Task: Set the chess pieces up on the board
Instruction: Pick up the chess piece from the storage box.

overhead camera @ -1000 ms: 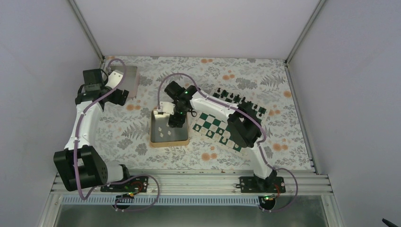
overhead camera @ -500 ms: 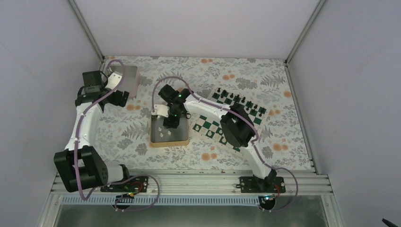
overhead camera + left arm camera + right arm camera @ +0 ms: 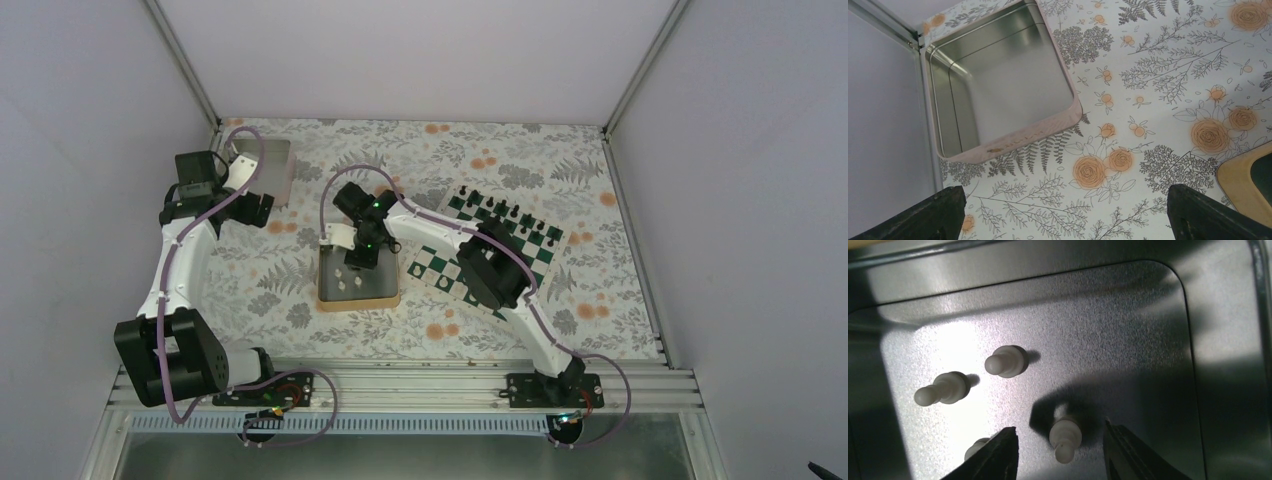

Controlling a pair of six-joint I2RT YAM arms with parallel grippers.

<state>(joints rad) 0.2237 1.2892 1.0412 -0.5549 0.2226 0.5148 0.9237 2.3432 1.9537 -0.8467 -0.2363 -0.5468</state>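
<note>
We show the right gripper (image 3: 1058, 447) spread in the square gold-rimmed metal tin (image 3: 1228, 340), a tiny cream chess piece (image 3: 1065, 435) between its fingers (image 3: 995, 460), the green-and-white chessboard (image 3: 438, 264) to its right; the left gripper (image 3: 1063, 210) also gapes.

Four tiny cream chess pieces (image 3: 1006, 361) with rounded heads sit apart on the metal tin (image 3: 1128, 330) floor, in the lower left of the right wrist view; the lowest-left one is half hidden. The green-and-white board (image 3: 436, 263) lies flat and turned diagonally, right of centre.
</note>
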